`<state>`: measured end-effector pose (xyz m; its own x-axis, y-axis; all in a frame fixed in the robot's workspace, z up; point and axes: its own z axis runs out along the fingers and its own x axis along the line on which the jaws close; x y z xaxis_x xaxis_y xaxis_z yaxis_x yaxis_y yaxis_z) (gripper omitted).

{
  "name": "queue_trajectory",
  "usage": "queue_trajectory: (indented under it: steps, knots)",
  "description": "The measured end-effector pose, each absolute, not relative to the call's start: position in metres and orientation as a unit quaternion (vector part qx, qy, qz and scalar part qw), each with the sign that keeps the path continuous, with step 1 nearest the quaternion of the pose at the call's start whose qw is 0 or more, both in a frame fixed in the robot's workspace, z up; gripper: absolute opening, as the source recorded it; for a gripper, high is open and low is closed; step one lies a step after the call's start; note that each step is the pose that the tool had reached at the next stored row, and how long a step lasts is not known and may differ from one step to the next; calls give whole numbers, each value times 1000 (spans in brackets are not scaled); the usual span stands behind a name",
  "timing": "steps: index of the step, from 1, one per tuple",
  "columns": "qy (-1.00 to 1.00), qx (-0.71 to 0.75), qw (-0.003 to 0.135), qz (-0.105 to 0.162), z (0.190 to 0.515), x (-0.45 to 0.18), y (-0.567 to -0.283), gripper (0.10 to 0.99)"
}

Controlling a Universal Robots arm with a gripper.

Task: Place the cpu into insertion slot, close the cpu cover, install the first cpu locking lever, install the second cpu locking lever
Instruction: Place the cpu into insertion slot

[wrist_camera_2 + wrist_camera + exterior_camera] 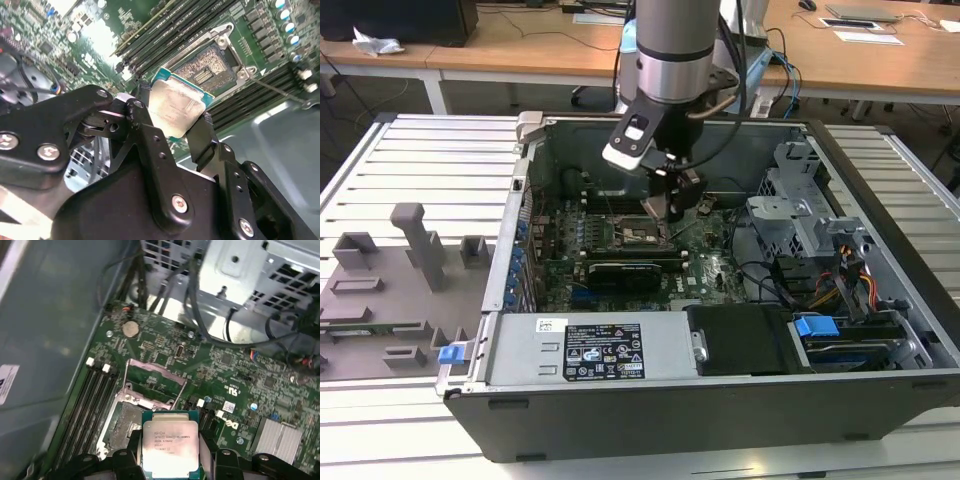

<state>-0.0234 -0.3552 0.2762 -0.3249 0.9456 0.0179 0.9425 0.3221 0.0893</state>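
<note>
The black hand (172, 119) clamps the small flat square silver-faced cpu (170, 441) by opposite edges, over the black square insertion slot (207, 70). It looks light, stiff and fragile, so holding it by the edges suits it.

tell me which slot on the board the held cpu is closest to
The square insertion slot, metal-rimmed with a dark centre, lies right by the cpu; the long narrow memory slots only flank it.
</note>
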Motion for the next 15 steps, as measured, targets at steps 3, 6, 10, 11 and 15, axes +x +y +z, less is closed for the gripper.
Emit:
queue_trajectory:
  steps: [3,6,10,11,15]
  knots:
    - [796,603,20,41,275,-23,-355,541]
    - [779,625,21,40,273,-23,-355,541]
    - [751,658,23,39,271,-23,-355,541]
    - [745,665,23,39,270,-23,-355,541]
    - [716,696,25,38,262,-25,-354,541]
